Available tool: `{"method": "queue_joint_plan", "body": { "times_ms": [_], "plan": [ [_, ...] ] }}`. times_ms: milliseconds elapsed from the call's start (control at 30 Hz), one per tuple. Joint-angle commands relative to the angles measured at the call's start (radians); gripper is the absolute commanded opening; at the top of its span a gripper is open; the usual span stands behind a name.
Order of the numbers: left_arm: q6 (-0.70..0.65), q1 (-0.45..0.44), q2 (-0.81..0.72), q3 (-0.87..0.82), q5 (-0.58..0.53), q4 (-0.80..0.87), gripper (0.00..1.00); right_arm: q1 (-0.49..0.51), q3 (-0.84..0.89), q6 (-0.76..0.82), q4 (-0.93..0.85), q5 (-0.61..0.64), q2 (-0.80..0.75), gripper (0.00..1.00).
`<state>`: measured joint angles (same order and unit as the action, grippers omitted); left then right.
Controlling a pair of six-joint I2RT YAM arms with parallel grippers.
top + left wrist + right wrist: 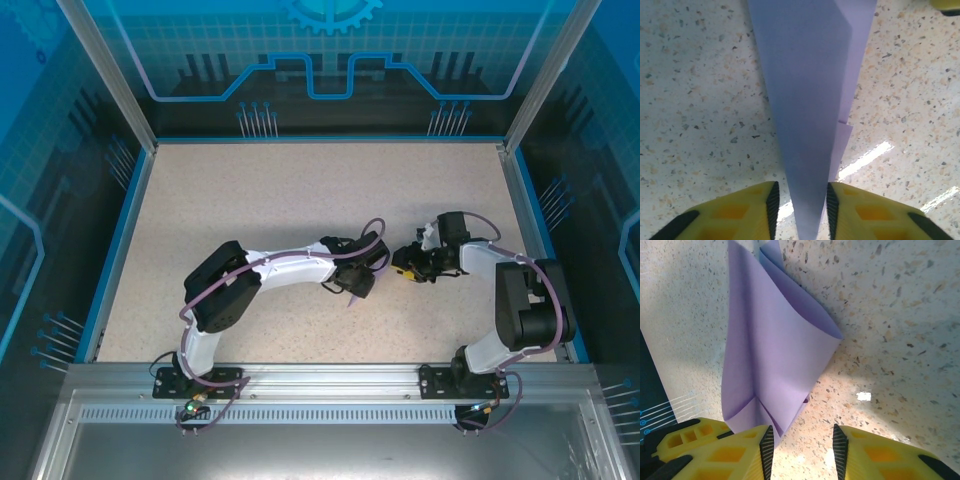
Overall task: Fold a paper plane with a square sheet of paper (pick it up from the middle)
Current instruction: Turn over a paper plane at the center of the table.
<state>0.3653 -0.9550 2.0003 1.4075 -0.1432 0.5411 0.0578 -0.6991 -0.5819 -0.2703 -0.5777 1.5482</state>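
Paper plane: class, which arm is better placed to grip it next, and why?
Left, probably. The plane tapers down between the open fingers of the left gripper, ready for closing. The right gripper gapes over bare table, the plane off beside one finger.

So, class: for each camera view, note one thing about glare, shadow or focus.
Top external: even light, table sharp. Left wrist: glare streaks on the table right of the soft-looking paper. Right wrist: one small glare spot; shadow left of the paper.
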Motion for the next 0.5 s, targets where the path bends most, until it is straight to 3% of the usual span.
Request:
{"method": "queue_joint_plan", "body": {
  "times_ms": [0, 467],
  "plan": [
    [0.010, -0.007, 0.005, 0.019, -0.027, 0.032, 0.23, -0.013, 0.014, 0.015, 0.000, -0.031, -0.017, 0.39],
    [0.040, -0.007, -0.028, 0.040, -0.022, 0.054, 0.00, 0.012, 0.033, 0.004, 0.011, -0.097, -0.044, 0.41]
  ]
}}
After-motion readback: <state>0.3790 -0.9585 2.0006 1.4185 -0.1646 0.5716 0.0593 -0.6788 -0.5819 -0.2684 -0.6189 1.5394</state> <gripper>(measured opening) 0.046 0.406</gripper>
